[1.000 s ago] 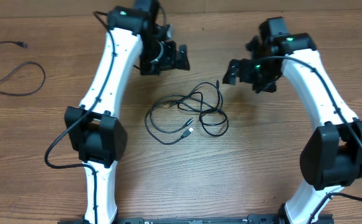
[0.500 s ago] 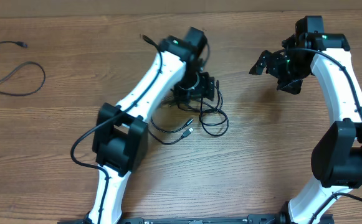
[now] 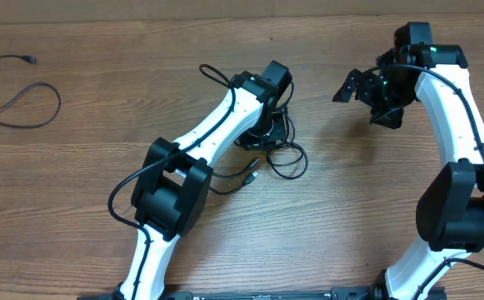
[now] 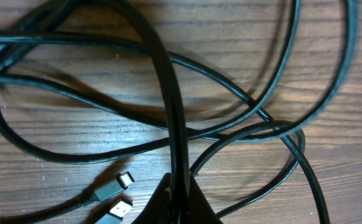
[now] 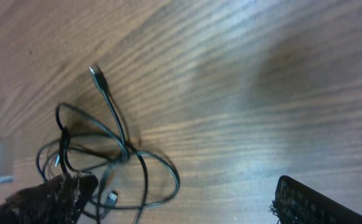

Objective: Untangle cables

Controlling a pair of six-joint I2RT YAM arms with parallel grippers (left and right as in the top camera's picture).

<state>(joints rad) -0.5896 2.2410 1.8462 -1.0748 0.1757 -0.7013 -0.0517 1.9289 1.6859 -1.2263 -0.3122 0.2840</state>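
The cables [image 3: 286, 160] lie as a loose black tangle at the table's middle, with a silver plug [image 3: 252, 177] sticking out at its lower left. My left gripper [image 3: 268, 137] is down on the tangle's upper left. In the left wrist view the left gripper [image 4: 181, 202] is shut on one thick black strand [image 4: 168, 93] that runs up between the fingertips, and two plugs [image 4: 115, 186] lie just left of them. My right gripper [image 3: 354, 86] hangs open to the right of the tangle, apart from it. The right wrist view shows the tangle [image 5: 109, 158] at lower left and one plug end [image 5: 95, 71] pointing away.
A separate black cable [image 3: 12, 93] lies looped at the far left of the wooden table [image 3: 350, 208]. The left arm's white links [image 3: 208, 137] stretch diagonally over the table's left centre and hide part of the tangle.
My left arm swung from the back left down onto the tangle, and its jaws closed on a strand. The right arm drew back to the right, then held still.
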